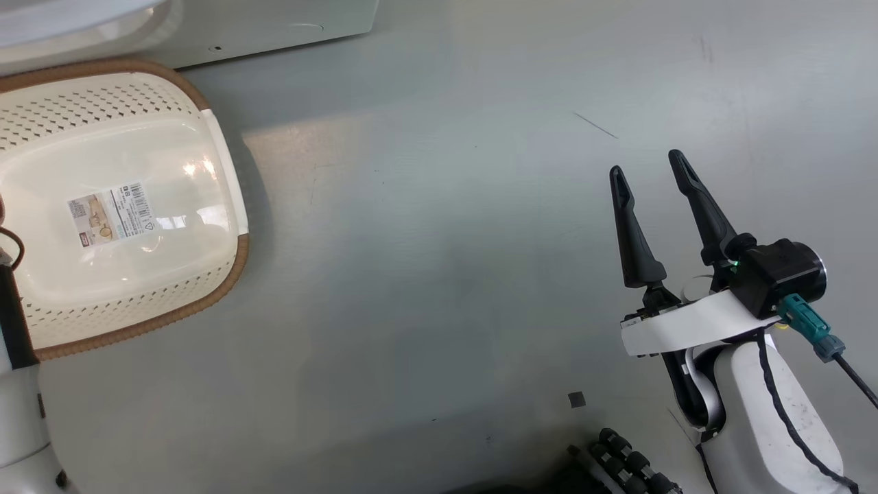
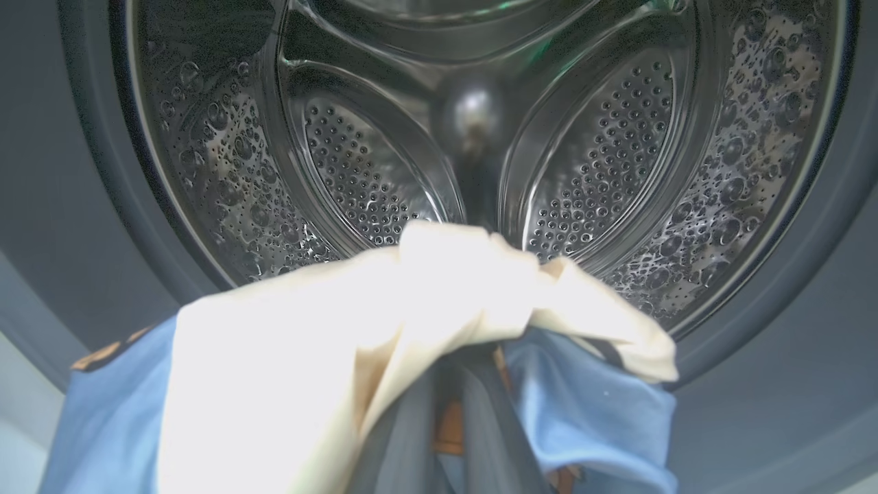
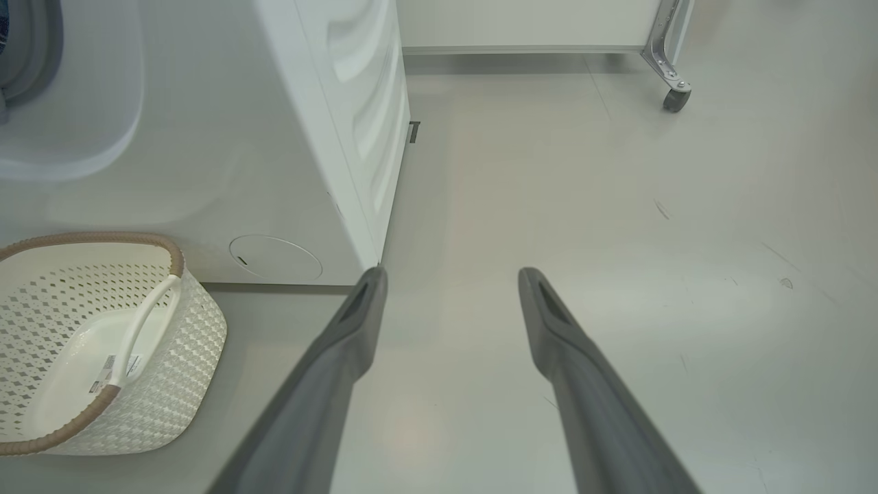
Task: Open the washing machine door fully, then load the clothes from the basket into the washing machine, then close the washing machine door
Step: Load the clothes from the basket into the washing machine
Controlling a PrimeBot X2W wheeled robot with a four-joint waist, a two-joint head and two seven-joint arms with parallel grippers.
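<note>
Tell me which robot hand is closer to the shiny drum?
Left. The left gripper holds the clothes just outside the drum; the right gripper hangs open over the floor, away from it.

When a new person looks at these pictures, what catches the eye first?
In the left wrist view, the left gripper is shut on cream and blue clothes before the shiny steel drum. In the head view, the empty basket sits at the left on the grey floor, and the right gripper stands open at the right.

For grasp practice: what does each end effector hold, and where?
Left end effector pinches the clothes at a bunched fold; right end effector holds nothing.
</note>
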